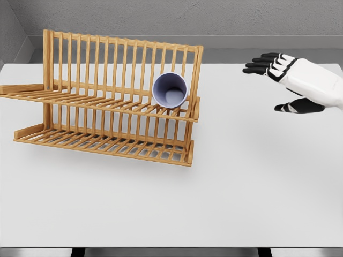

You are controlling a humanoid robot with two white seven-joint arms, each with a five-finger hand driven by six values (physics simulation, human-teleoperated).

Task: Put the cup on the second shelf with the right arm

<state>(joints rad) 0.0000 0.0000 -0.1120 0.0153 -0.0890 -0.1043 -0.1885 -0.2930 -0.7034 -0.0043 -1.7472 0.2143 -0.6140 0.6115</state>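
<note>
A pale lilac cup stands upright on the upper shelf of the wooden dish rack, near the shelf's right end, its mouth facing up. My right hand hovers above the table well to the right of the rack, fingers spread and holding nothing. It is apart from the cup by a wide gap. The left arm does not show.
The rack stands on a white table, its lower shelf bare. A grey wall runs behind the table. The table's front edge lies near the bottom of the view.
</note>
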